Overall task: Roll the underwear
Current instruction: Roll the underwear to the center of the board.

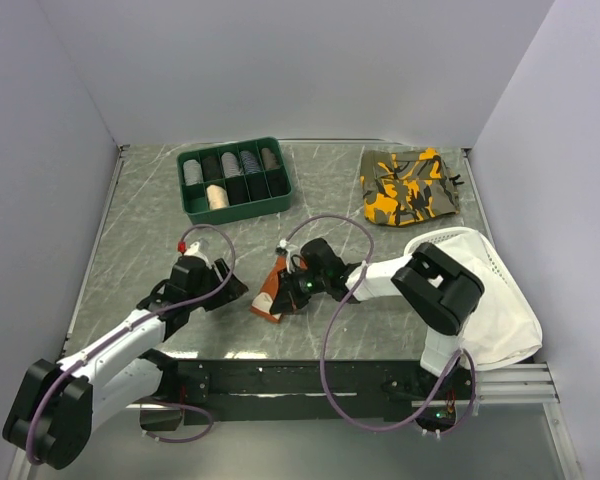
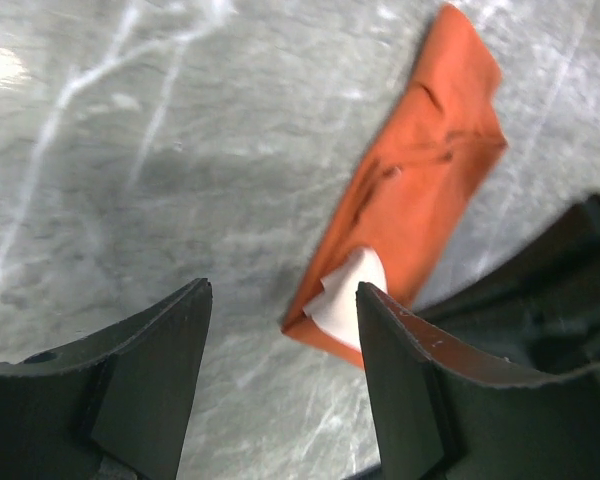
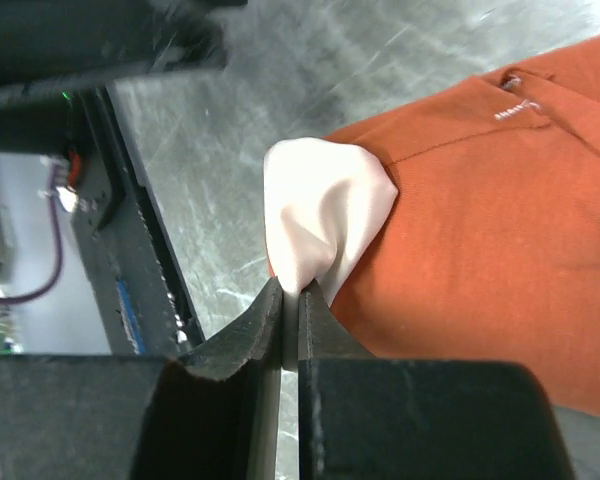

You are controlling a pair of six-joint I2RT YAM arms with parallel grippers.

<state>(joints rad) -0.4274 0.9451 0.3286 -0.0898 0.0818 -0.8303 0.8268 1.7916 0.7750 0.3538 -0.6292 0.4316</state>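
The underwear (image 1: 272,291) is a small rust-orange piece with a cream-white panel, lying folded long and narrow near the middle of the table. My right gripper (image 1: 288,296) is shut on the white panel (image 3: 320,215), pinching its edge between the fingertips; the orange cloth (image 3: 480,250) spreads to the right in the right wrist view. My left gripper (image 1: 232,290) stands open just left of the underwear (image 2: 410,200), with bare table and a corner of the underwear showing between its fingers (image 2: 400,360). The white panel (image 2: 348,295) shows beside its right finger.
A green tray (image 1: 234,180) of rolled socks sits at the back left. A camouflage garment (image 1: 408,186) lies at the back right. A large white cloth (image 1: 500,300) lies at the right edge, partly under the right arm. The table's dark front rail (image 3: 130,250) is close by.
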